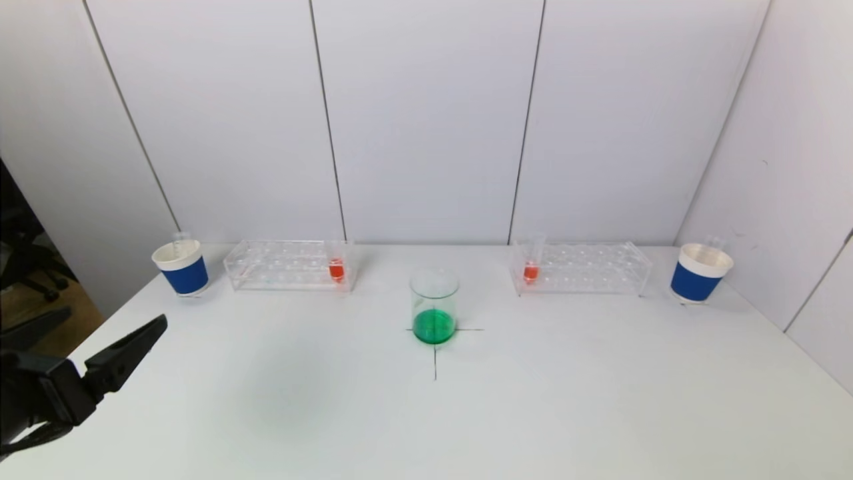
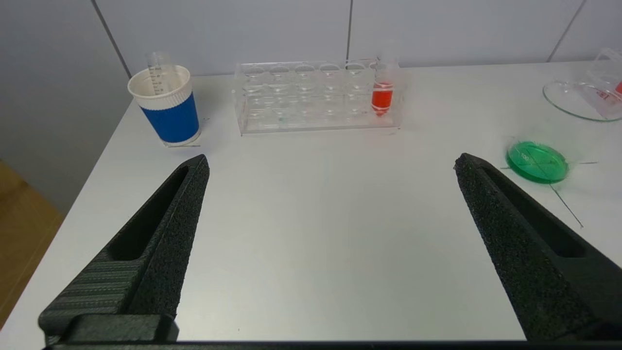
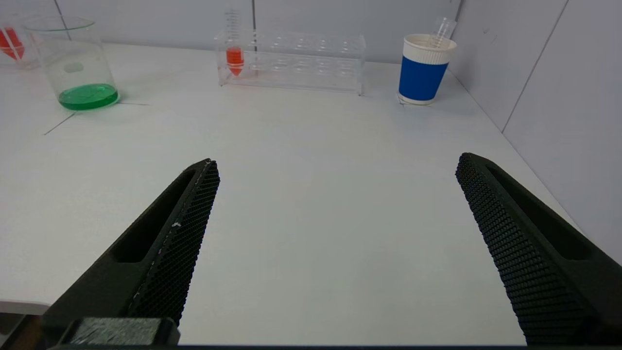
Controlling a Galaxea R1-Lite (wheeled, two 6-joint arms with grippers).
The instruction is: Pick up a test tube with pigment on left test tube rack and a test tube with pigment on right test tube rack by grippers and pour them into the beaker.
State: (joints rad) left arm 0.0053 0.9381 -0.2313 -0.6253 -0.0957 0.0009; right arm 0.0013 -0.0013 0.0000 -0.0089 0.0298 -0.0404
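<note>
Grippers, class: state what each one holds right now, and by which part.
Nothing is held. The left gripper and right gripper stand open over bare table.

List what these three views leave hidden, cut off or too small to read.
- Right pincer: outside the head view; only its own wrist view shows it, open over the table.
- Left pincer: head view cuts off its arm at the frame's corner.
- Beaker: left wrist view clips it at the frame edge.
- Tubes in both blue cups: lower parts hidden by cup walls.
- Graduations on the left rack's red tube: too small to read.
</note>
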